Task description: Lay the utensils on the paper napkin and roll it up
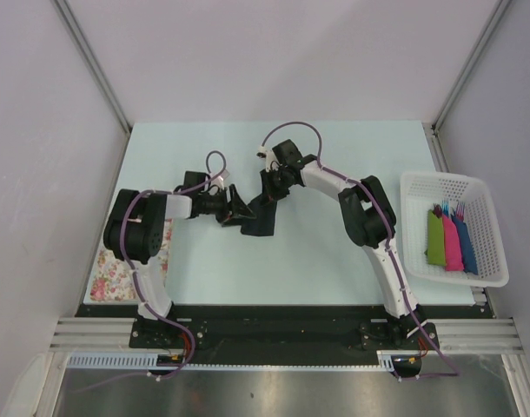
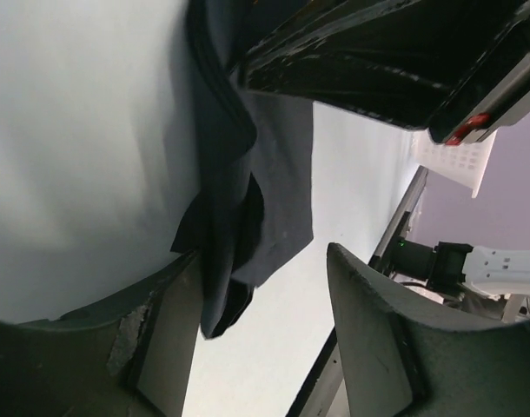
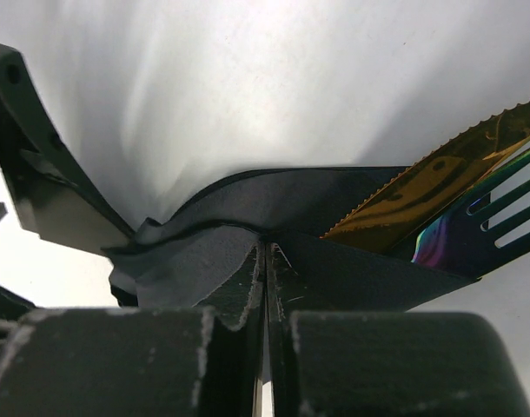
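**Black paper pinched on my right, slack between my left fingers**

Black napkin point(image 3: 248, 208) is what my right gripper point(image 3: 263, 261) has, fingers pressed tight together on a raised fold right at the tips. Just past that pinch and off to the right, a gold serrated knife point(image 3: 421, 195) and an iridescent fork point(image 3: 500, 217) poke out of the paper's open end, so the utensils are already inside the wrap.

My left gripper point(image 2: 263, 269) stands spread. The napkin's crumpled loose edge hangs between its fingers, close against one pad, and nothing is gripped there.

From above, the bundle lies on the pale table point(image 1: 334, 156) between my two grippers, at the middle of the work area.

I judge the roll half formed. To do it well:
- Hold the right pinch firm, because it anchors the fold over the handles.
- Close the left on the slack edge, low and square, and not on a single wrinkle.
- Draw the paper snug before turning, with the roll's axis along the cutlery.
- Watch the open end, since a tilt could let the knife slide out.

Far off to my right sits the white basket point(image 1: 417, 187) with green, pink and blue bundles point(image 1: 450, 239).
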`<state>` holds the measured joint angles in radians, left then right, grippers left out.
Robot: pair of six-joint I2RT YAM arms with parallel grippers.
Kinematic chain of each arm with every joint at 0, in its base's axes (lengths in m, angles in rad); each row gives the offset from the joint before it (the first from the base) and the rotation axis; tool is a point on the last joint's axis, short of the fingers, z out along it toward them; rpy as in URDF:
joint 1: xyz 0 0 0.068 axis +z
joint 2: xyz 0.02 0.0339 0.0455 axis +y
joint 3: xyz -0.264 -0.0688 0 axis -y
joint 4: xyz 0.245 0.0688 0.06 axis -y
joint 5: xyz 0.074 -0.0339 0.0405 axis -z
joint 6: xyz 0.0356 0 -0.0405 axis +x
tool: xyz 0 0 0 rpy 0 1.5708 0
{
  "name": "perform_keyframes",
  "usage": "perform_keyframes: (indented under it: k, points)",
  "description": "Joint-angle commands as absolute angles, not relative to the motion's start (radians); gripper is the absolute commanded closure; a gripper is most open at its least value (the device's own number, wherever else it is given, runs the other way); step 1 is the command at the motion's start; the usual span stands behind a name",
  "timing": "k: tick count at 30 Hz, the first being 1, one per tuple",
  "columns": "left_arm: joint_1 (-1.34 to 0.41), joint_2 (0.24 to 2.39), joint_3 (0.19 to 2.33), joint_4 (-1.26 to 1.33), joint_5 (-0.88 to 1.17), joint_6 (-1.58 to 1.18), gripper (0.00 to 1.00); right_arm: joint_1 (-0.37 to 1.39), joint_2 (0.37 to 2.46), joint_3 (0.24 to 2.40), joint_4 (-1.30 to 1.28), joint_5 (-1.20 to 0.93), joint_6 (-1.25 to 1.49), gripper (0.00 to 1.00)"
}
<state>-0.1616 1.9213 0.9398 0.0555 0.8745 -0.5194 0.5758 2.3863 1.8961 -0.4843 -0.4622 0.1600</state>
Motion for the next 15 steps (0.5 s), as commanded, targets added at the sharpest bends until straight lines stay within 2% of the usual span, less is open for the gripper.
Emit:
perform_keyframes:
  k: [1, 7, 15]
  points:
    - [-0.192, 1.973, 0.971, 0.156, 0.828, -0.529, 0.36, 0.594, 2.442, 1.858, -0.488, -0.4, 0.137, 0.98]
    - [-0.195, 2.045, 1.091, 0.094, 0.821, -0.434, 0.34, 0.595, 2.445, 1.865, -0.485, -0.403, 0.138, 0.99]
    - [-0.193, 2.108, 1.15, 0.008, 0.937, -0.336, 0.34, 0.589, 2.445, 1.861, -0.485, -0.405, 0.133, 0.99]
